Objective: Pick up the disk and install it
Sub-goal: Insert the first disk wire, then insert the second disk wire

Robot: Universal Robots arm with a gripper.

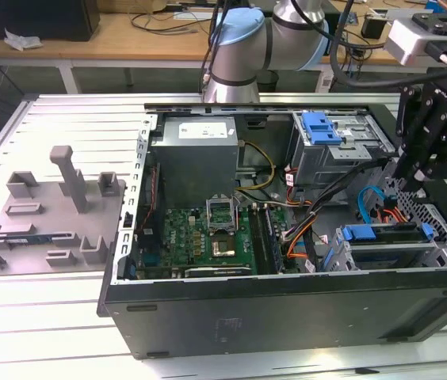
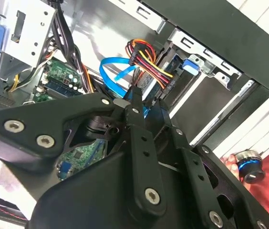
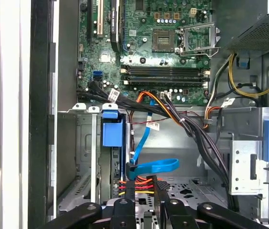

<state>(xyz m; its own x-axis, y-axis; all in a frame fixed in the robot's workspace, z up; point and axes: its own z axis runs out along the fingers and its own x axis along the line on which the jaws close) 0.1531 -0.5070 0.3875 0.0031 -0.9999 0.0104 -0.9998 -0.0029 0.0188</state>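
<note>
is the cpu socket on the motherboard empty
Yes, in the first wrist view the socket sits bare on the motherboard, with no cooler over it.

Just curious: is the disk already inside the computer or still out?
Inside. The disk with its blue frame sits in a slot of the computer case, near the gripper.

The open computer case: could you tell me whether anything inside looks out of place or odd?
The processor socket on the motherboard sits bare, its retention frame flipped open, no cooler over it. Nothing looks spilled or broken.
</note>
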